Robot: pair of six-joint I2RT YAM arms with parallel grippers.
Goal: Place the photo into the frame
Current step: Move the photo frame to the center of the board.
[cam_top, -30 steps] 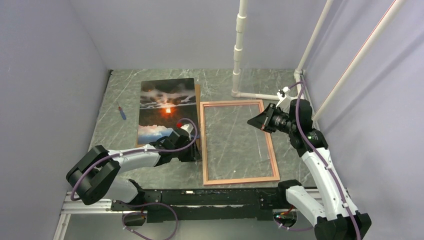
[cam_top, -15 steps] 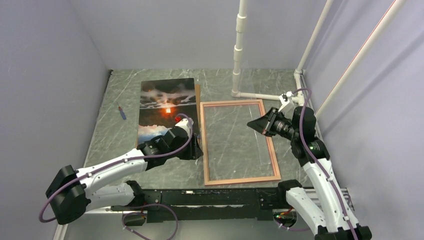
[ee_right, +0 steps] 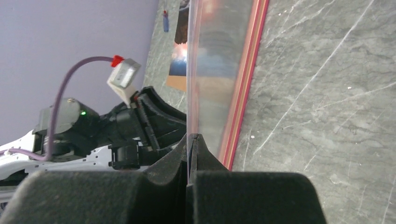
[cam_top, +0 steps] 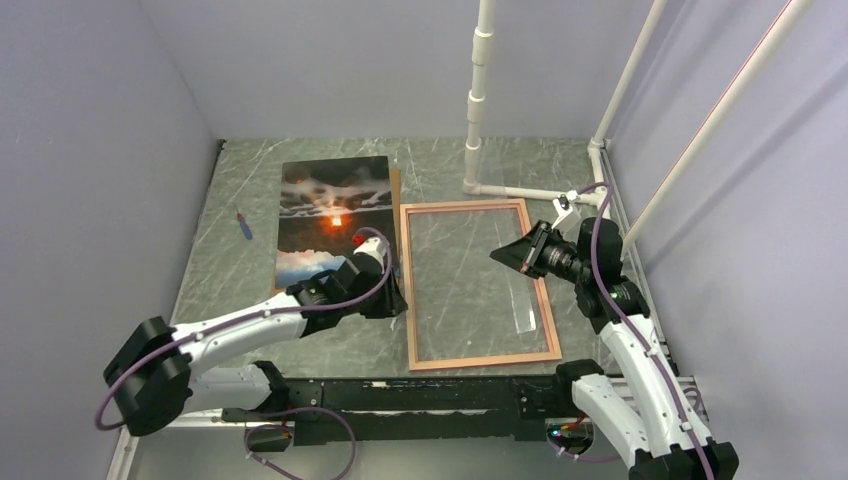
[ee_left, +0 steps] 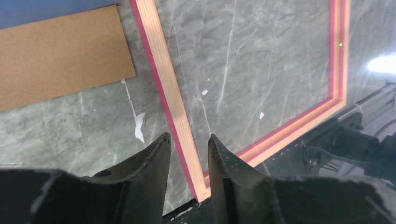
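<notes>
The left arm's elbow now sits nearer and further left than a second ago, and the left gripper [cam_top: 390,300] has risen, close to the left rail of the frame [cam_top: 485,358]. The right gripper [cam_top: 503,252] has shifted slightly near and left. A strip of glare now shows on the clear sheet [cam_top: 525,305] close to the frame's right rail, where none showed before. The photo and the frame have not moved.

The photo [cam_top: 330,215] lies flat and picture side up on the marble table [cam_top: 230,280], just left of the frame and outside it. Its long axis runs near to far, with the dark clouds at the far end and the pale blue band at the near end. It rests on a brown backing board [cam_top: 396,200], which shows as a thin strip along its right edge.

The frame also lies flat with its long axis near to far, and bare marble shows inside it.

In the left wrist view the left gripper [ee_left: 189,144] has its fingers spread to either side of the frame [ee_left: 163,84] rail by the near left corner, with marble visible beside the right finger. The backing board [ee_left: 60,56] lies left of the rail.

The right gripper [ee_right: 192,137] has its fingers pressed together on the edge of the clear sheet [ee_right: 210,70], held over the frame's right side.
</notes>
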